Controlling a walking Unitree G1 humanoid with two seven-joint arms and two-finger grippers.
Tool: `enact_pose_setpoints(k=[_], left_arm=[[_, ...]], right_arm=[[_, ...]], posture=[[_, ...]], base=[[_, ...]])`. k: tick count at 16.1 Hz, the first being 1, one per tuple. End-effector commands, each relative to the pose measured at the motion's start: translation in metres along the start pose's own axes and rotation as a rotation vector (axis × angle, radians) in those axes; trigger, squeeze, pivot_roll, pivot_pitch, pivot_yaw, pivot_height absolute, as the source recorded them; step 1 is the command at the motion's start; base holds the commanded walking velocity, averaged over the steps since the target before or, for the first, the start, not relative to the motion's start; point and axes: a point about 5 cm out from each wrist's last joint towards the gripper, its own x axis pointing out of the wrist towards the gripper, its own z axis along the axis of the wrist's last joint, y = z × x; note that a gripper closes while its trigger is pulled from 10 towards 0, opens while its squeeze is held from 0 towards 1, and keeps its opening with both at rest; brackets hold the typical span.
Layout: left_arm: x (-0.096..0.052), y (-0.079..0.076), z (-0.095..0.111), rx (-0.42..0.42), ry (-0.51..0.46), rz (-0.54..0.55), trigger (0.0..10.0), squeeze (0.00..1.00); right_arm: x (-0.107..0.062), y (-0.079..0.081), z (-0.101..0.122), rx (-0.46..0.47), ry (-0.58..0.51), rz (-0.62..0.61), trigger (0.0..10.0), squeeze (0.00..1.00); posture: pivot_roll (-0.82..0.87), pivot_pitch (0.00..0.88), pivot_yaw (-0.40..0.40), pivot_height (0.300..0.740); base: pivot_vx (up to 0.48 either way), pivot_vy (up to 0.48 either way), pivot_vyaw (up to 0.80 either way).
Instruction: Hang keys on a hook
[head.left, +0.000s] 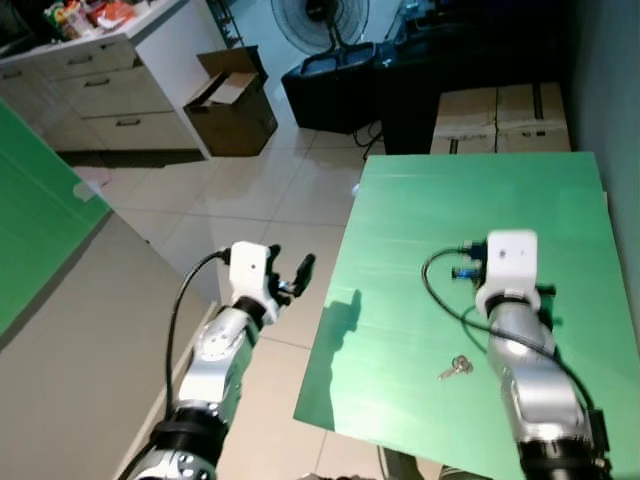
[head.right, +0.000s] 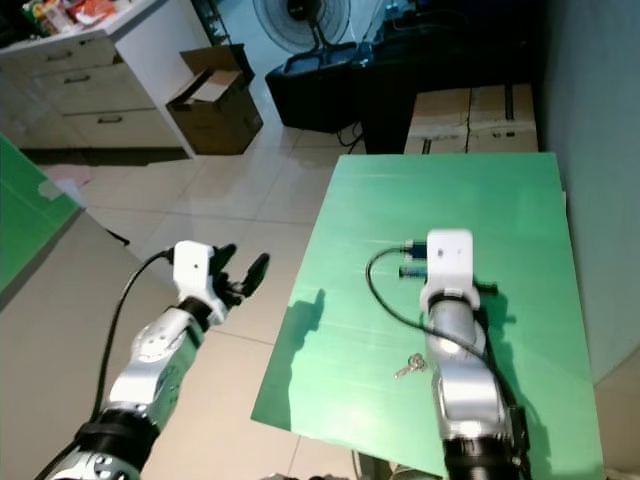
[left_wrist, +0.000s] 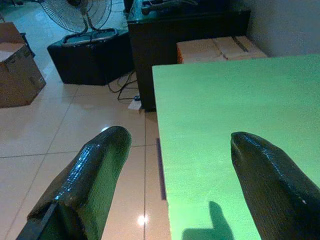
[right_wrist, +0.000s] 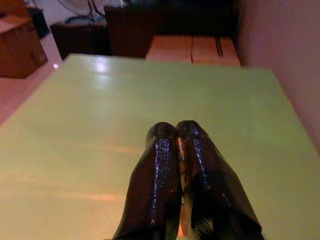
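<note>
Green covers the table (head.left: 420, 300), a flat sheet running from its near corner by the robot out to the cardboard boxes (head.left: 500, 118) at its far end. The right gripper (right_wrist: 177, 131) hovers over this sheet, about mid-table, with its two black fingers pressed tight together and nothing visible between them. The keys (head.left: 456, 367), a small silvery bunch, lie on the green surface behind that gripper, toward the robot, just beside the inner side of the silver right forearm and well short of the fingertips. A black cable (head.left: 440, 290) loops off the right wrist over the sheet, between the gripper's white housing and the keys.

The left gripper (left_wrist: 175, 145) is held out over the tiled floor (head.left: 250, 200), just off the table's left edge, its fingers (left_wrist: 90, 175) spread wide apart and empty. Ahead of it, along the line of its fingers, a black cabinet (left_wrist: 190, 25) stands against the wall at the table's far end, with a floor fan (left_wrist: 75, 12) on a black box further left. An open cardboard box (head.left: 232, 105) sits on the tiles beyond the left gripper, next to a white counter with drawers (head.left: 105, 90). A green panel (head.left: 40, 210) stands to the far left of that gripper.
</note>
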Motion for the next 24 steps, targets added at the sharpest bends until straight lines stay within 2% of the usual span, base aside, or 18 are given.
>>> enact_pose_setpoints(k=[1, 5, 8, 9, 10, 13, 16, 17, 18, 19, 20, 21, 24], left_arm=[[-0.002, 0.009, 0.0, 0.013, 0.004, 0.037, 10.0, 0.0], [0.004, 0.005, 0.0, 0.001, 0.002, 0.042, 10.0, 0.0], [0.009, 0.002, -0.003, 0.005, 0.03, 0.063, 10.0, 0.0], [0.01, 0.002, -0.005, 0.013, 0.046, 0.072, 10.0, 0.0], [0.011, 0.003, -0.008, -0.017, 0.071, 0.093, 10.0, 0.0], [0.017, 0.002, -0.012, -0.009, 0.115, 0.118, 10.0, 0.0], [0.03, -0.003, -0.005, -0.021, 0.122, 0.109, 10.0, 0.0], [0.034, -0.004, -0.004, -0.063, 0.139, 0.132, 10.0, 0.0], [0.034, -0.002, -0.003, -0.075, 0.136, 0.145, 10.0, 0.0], [0.03, 0.007, -0.006, -0.158, 0.13, 0.191, 10.0, 0.0], [0.025, 0.018, -0.009, -0.221, 0.129, 0.247, 10.0, 0.0], [0.019, 0.026, -0.013, -0.208, 0.133, 0.292, 10.0, 0.0], [0.006, 0.028, -0.028, -0.17, 0.162, 0.335, 10.0, 0.0]], right_arm=[[0.001, 0.008, 0.008, -0.007, -0.025, 0.038, 0.0, 0.0], [0.009, 0.004, 0.016, -0.007, -0.044, 0.045, 0.0, 0.0], [0.014, 0.005, 0.013, 0.004, -0.02, 0.055, 0.0, 0.0], [0.015, 0.008, 0.003, 0.02, 0.028, 0.07, 0.0, 0.0], [0.014, 0.011, -0.014, 0.043, 0.1, 0.088, 0.0, 0.0], [0.01, 0.019, -0.04, 0.058, 0.175, 0.102, 0.0, 0.0], [0.01, 0.025, -0.047, 0.079, 0.165, 0.098, 0.0, 0.0], [0.011, 0.025, -0.046, 0.117, 0.104, 0.086, 0.0, 0.0], [0.012, 0.025, -0.046, 0.158, 0.093, 0.084, 0.0, 0.0], [0.011, 0.024, -0.048, 0.222, 0.076, 0.07, 0.0, 0.0], [0.01, 0.022, -0.053, 0.249, 0.073, 0.058, 0.0, 0.0], [0.01, 0.02, -0.057, 0.239, 0.085, 0.054, 0.0, 0.0], [0.011, 0.02, -0.057, 0.166, 0.073, 0.134, 0.0, 0.0]], posture=[[-0.32, 0.003, 0.289, 0.74], [-0.33, 0.0, 0.271, 0.74], [-0.32, 0.0, 0.262, 0.74], [-0.32, 0.0, 0.255, 0.74], [-0.31, 0.0, 0.249, 0.74], [-0.28, 0.0, 0.235, 0.74], [-0.27, 0.0, 0.224, 0.74], [-0.26, 0.0, 0.218, 0.74], [-0.25, 0.0, 0.214, 0.74], [-0.24, 0.0, 0.203, 0.74], [-0.24, 0.0, 0.19, 0.74], [-0.23, 0.0, 0.167, 0.74], [-0.21, 0.0, 0.099, 0.74]], base=[[0.0, 0.0, 0.0], [0.0, 0.0, 0.0], [0.0, 0.0, 0.0], [0.0, 0.0, 0.0], [0.0, 0.0, 0.0], [0.0, 0.0, 0.0], [0.0, 0.0, 0.0], [0.0, 0.0, 0.0], [0.0, 0.0, 0.0], [0.0, 0.0, 0.0], [0.0, 0.0, 0.0], [0.0, 0.0, 0.0], [0.0, 0.0, 0.0]])
